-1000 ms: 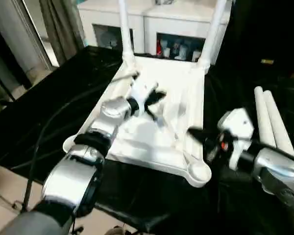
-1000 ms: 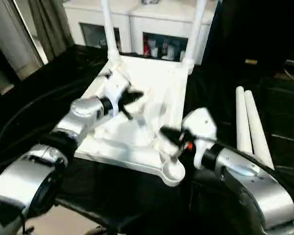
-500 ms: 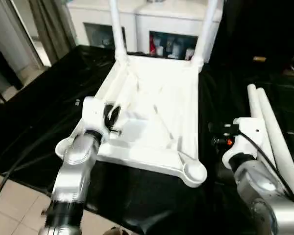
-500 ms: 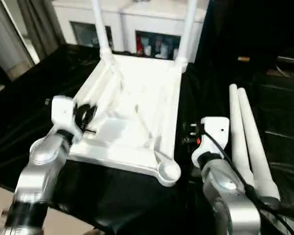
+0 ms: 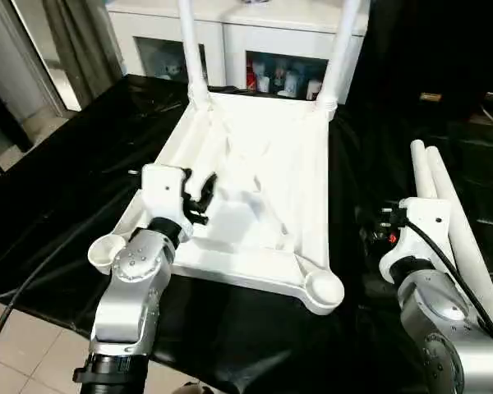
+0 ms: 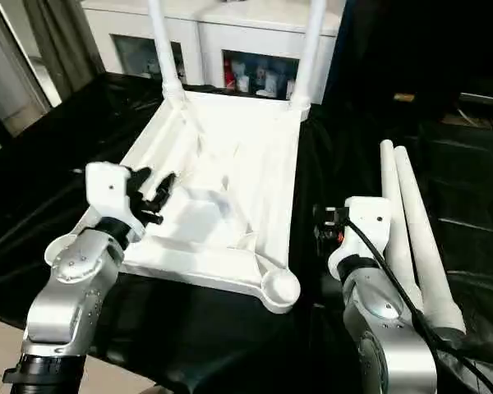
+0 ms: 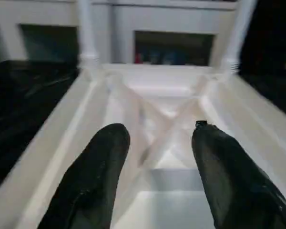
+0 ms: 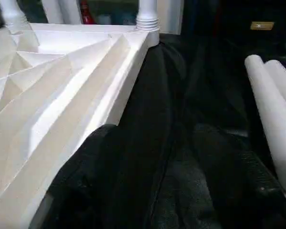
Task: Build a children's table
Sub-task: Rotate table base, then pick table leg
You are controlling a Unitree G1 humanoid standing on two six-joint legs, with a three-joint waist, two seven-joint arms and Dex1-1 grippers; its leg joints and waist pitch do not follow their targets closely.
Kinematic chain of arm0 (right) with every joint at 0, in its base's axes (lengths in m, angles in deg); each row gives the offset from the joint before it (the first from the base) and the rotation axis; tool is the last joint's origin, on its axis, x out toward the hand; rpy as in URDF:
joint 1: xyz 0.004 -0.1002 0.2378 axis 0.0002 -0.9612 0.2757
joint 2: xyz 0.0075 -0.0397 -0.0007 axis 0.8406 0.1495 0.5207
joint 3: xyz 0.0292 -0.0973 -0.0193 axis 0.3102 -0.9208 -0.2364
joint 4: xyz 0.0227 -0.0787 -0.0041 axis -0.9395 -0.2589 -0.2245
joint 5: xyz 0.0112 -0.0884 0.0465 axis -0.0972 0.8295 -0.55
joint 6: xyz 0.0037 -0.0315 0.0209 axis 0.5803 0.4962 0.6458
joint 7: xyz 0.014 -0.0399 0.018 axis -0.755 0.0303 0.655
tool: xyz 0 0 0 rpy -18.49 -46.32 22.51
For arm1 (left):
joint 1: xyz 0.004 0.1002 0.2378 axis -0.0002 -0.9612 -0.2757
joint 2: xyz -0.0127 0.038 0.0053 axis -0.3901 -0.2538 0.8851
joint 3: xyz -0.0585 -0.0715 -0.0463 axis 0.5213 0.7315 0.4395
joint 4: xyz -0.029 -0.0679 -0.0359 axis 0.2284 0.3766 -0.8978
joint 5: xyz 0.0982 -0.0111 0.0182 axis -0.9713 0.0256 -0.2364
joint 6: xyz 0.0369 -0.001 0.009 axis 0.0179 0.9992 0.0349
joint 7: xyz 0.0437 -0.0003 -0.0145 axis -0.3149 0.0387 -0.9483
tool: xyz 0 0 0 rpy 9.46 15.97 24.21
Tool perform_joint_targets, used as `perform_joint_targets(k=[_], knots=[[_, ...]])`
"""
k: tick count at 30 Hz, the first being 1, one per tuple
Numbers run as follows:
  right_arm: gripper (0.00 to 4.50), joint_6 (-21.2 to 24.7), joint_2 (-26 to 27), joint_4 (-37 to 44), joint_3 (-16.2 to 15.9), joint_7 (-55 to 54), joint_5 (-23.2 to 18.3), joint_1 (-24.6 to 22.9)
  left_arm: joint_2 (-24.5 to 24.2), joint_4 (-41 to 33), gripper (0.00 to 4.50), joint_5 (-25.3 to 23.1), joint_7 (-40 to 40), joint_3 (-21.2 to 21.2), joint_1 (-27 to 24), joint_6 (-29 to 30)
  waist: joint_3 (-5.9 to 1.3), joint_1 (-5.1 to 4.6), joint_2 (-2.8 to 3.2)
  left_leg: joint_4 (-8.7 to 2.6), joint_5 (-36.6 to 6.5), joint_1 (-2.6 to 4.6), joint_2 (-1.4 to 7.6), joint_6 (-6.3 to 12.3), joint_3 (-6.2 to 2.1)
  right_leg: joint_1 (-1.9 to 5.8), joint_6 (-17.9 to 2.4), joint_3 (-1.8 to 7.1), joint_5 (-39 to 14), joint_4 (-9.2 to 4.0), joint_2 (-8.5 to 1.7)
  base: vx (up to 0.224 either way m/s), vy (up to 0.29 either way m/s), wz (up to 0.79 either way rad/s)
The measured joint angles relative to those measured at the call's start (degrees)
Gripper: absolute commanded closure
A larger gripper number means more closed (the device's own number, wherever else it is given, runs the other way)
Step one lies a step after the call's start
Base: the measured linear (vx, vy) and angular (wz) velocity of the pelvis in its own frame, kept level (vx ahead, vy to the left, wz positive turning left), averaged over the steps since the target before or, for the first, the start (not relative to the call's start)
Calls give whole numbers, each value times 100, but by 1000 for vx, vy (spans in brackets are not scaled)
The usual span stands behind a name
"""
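Now the small white plastic table top (image 5: 255, 189) lies upside down on the black cloth (image 5: 82, 189), ribbed underside up, with two white tubular legs (image 5: 338, 49) standing in its far corner sockets. Two more long white tubes (image 5: 444, 205) lie on the cloth at the right. The left gripper (image 7: 159, 157) hovers over the top's near left part, fingers well apart and empty. For the right gripper (image 5: 386, 226), between top and loose tubes, I cannot tell its fingers

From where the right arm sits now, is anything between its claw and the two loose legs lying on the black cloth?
Nothing visible. The right claw sits beside the middle of the two loose legs, with bare black cloth between them. The tabletop lies on its other side, away from that path.
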Motion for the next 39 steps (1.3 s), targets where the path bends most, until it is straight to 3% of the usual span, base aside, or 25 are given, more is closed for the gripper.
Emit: perform_joint_targets(k=[5, 6, 7, 8, 10, 11, 12, 13, 14, 15, 16, 17, 18, 19, 20, 21, 22, 23, 25, 27, 29, 31, 33, 36, 39], knots=[[138, 184, 0, 0, -103, 35, 53, 152, -179, -26, 127, -408, -200, -45, 18, 61, -6, 10, -13, 8, 0, 3, 2, 0, -1, 5, 1, -1, 1, 0, 2, 0, 0, 0], [138, 253, 136, -2, -82, 28, -32, 168, -220, -70, 121, -466, -199, -86, -22, 99, -8, 32, -2, 27, -23, 51, 80, -40, 74, -21, 10, 108, 28, -64, 145, 0, 0, 0], [138, 290, 243, -1, -84, 19, -111, 175, -248, -94, 115, -499, -200, -84, -40, 125, -8, 36, 0, 25, -38, 88, 139, -57, 119, -5, -6, 157, 60, -109, 224, -50, -57, -27], [138, 309, 277, -1, -95, 23, -169, 175, -272, -125, 107, -511, -204, -86, -34, 172, -9, 29, -1, 19, -46, 112, 214, -71, 167, -8, -35, 151, 64, -111, 246, -19, -73, -43], [138, 332, 244, -2, -93, 13, -168, 181, -257, -187, 76, -474, -211, -79, -32, 226, -44, 58, -57, 24, -27, 122, 388, -120, 312, -160, -149, -81, 40, 236, 172, -17, -89, -45], [138, 346, 244, -8, -92, -9, -154, 193, -244, -188, 72, -449, -215, -87, -32, 231, -62, 77, -87, 19, 3, 128, 456, -160, 355, -214, -213, -147, -2, 399, 157, -16, -167, -46], [138, 385, 226, -43, -96, -31, -102, 276, -261, -193, 64, -454, -214, -129, -30, 239, -92, 79, -175, 32, 21, 119, 503, -195, 412, -263, -304, -120, -178, 428, 162, -16, -167, -46], [138, 437, 149, -118, -95, -50, -64, 373, -249, -190, 64, -458, -212, -157, -32, 267, -71, 98, -253, 245, -98, 9, 441, 7, 354, -287, -371, -82, -201, 484, 237, -18, -200, -39], [138, 523, 95, -163, -67, -79, 8, 371, -185, -175, 50, -456, -204, -263, -24, 297, -79, 129, -232, 630, -299, -91, 270, 334, 157, -274, -423, -93, -200, 498, 249, -27, -191, -26], [138, 665, 64, -248, 11, -129, 85, 408, -154, -178, 38, -451, -189, -426, -37, 307, -68, 149, -276, 808, -388, -112, -75, 456, 0, -242, -410, -86, -185, 462, 265, -27, -191, -26], [138, 765, 77, -254, 51, -164, 99, 452, -164, -184, 38, -457, -185, -453, -28, 307, -74, 133, -252, 732, -395, -105, -279, 432, -84, -225, -374, -121, -156, 413, 311, -52, -158, -13], [138, 898, 103, -274, 53, -201, 100, 527, -211, -189, 31, -458, -156, -463, -9, 302, -81, 132, -171, 566, -395, -68, -420, 433, -132, -197, -318, -204, -123, 349, 385, -77, -102, -11], [138, 1147, 169, -368, 49, -205, 64, 702, -343, -197, 27, -457, -55, -463, 17, 301, -74, 158, -29, 471, -416, -57, -476, 360, -264, -125, -222, -358, -62, 215, 482, -77, -102, -11], [138, 1300, 225, -399, 32, -191, 18, 777, -411, -197, 18, -458, -1, -446, 7, 308, -61, 149, 49, 443, -383, -52, -371, 336, -372, -42, -154, -534, -25, 66, 507, -80, -61, -27], [138, 1389, 256, -433, -7, -137, -58, 878, -491, -196, 8, -457, 61, -413, 19, 311, -49, 152, 120, 424, -337, -46, -275, 260, -422, 11, -56, -632, -71, 68, 510, -50, -78, -15], [138, 1397, 254, -486, -53, -17, -193, 1009, -604, -188, 8, -454, 141, -387, 78, 310, -44, 123, 97, 445, -315, -27, -253, 185, -411, 38, 35, -386, -174, 346, 383, -50, -78, -15], [120, 1350, 227, -615, -80, 87, -250, 1176, -702, -188, 2, -442, 258, -367, 134, 298, -36, 110, 14, 443, -318, 6, -257, 137, -289, 33, -194, -174, -303, 481, 211, -33, -109, 25], [120, 1322, 170, -778, -88, 178, -294, 1392, -800, -188, 2, -412, 374, -362, 174, 282, -14, 130, -26, 415, -318, 28, -261, 115, -243, 21, -226, -147, -329, 541, 134, -82, -116, 11], [92, 1294, -26, -1190, -87, 284, -309, 1805, -1007, -181, 0, -321, 707, -384, 258, 295, -5, 254, -38, 289, -289, 46, -302, 73, -262, 9, -243, -148, -323, 498, 117, -98, -111, 3], [83, 1335, -110, -1636, -28, 292, -198, 2191, -1247, -199, 0, -280, 948, -425, 356, 300, -2, 272, -32, 221, -223, 78, -292, -29, -257, -5, -243, -165, -323, 486, 121, -99, -72, 4], [65, 1428, -139, -2014, -17, 319, -140, 2470, -1439, -220, 0, -266, 1127, -435, 369, 347, 10, 228, -17, 205, -202, 90, -263, -48, -258, 25, -243, -215, -323, 428, 122, -74, -6, -2], [44, 1486, -194, -2506, -76, 429, -112, 2809, -1589, -230, 0, -168, 1365, -480, 399, 468, 29, 155, 24, 181, -204, 94, -197, -49, -277, 103, -246, -339, -321, 271, 122, -61, 32, -6], [23, 1491, -255, -3035, -100, 452, -112, 3224, -1666, -242, 0, -49, 1615, -525, 477, 546, 46, 99, 23, 175, -204, 92, -180, -49, -293, 146, -253, -392, -316, 173, 119, -47, 70, -10], [23, 1491, -346, -3664, -130, 401, -67, 3628, -1818, -440, 0, 213, 2087, -617, 500, 611, 72, 37, -21, 176, -204, 109, -192, -49, -259, 173, -296, -390, -288, 129, 88, -32, 56, -4], [23, 1534, -425, -4169, -136, 330, 113, 3768, -2101, -741, 0, 453, 2621, -824, 421, 676, 81, 37, -35, 175, -203, 109, -192, -49, -233, 183, -298, -381, -285, 88, 82, 0, 0, 0]])
